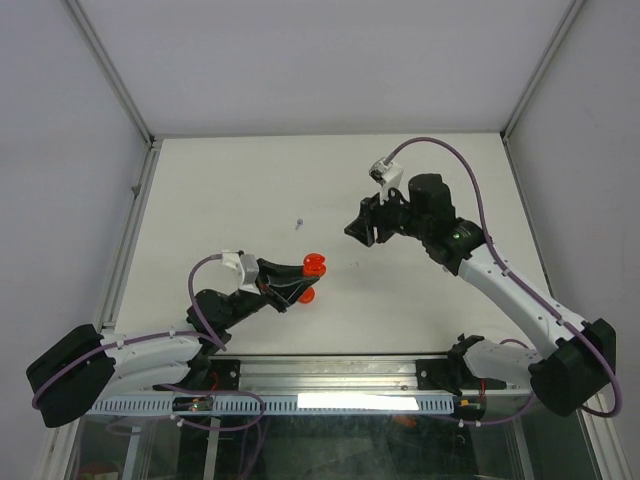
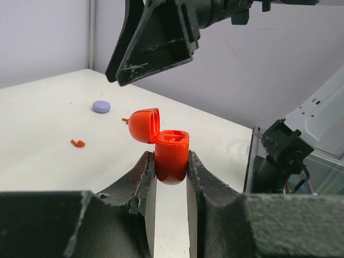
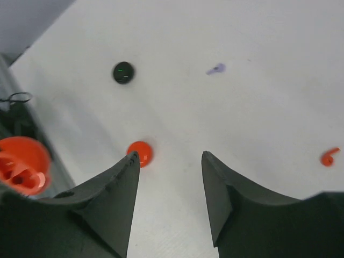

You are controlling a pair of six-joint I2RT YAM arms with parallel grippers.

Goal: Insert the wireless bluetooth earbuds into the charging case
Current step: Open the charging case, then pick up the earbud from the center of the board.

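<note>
The red charging case [image 2: 172, 158] stands upright between my left gripper's fingers [image 2: 171, 161], which are shut on its body. Its lid [image 2: 145, 124] is swung open to the left. From above, the case [image 1: 314, 264] sits at the tip of the left gripper [image 1: 292, 284]. My right gripper [image 3: 169, 158] is open with nothing between its fingers, and hovers above the table behind the case [image 3: 21, 164]. A red earbud [image 3: 329, 156] lies on the table to its right, and a pale lavender earbud [image 3: 216, 69] lies farther off. The left wrist view shows a red earbud [image 2: 78, 143] on the table.
A red disc [image 3: 141, 153] lies by the right gripper's left fingertip, and a black disc [image 3: 123, 72] beyond it. A lavender disc [image 2: 101, 106] rests far left in the left wrist view. The right gripper [image 1: 360, 232] hangs over mid-table. White walls enclose the table.
</note>
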